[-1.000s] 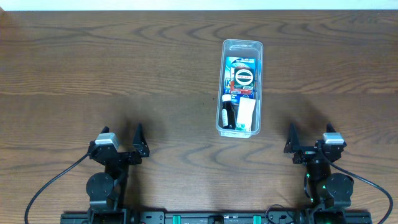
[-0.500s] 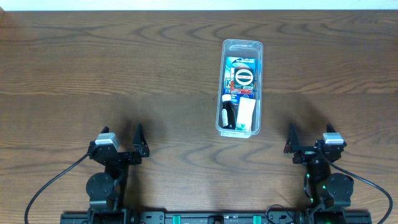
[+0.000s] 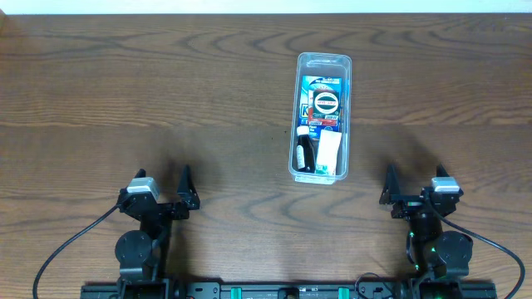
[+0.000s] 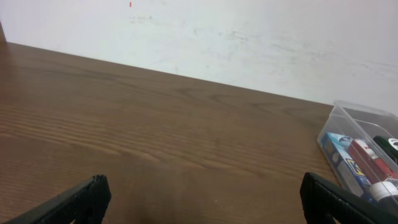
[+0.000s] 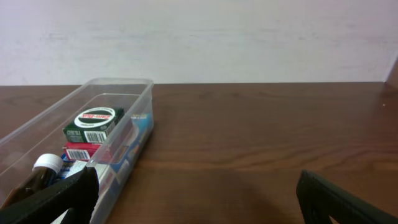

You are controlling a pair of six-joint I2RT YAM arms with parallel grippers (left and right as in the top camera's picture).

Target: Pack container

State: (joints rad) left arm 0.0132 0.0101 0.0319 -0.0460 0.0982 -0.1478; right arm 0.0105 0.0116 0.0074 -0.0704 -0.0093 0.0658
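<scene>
A: Where was the clear plastic container?

B: It stood on the wooden table, a little right of the middle and toward the far side, with its long axis pointing away from the arms. It was well apart from both grippers. The left wrist camera saw it at the right edge, the right wrist camera at the left.

A: What lay inside it?

B: A green box with a round white label rested on top of a red box. A dark bottle with a white cap lay at the near end, just beside a white packet. Some blue packaging lay under the boxes, but I could not read it.

A: And the claws?

B: The left gripper had its fingers spread wide with nothing between them. The right gripper was the same, parted and empty. Both were raised near the front edge of the table.
</scene>
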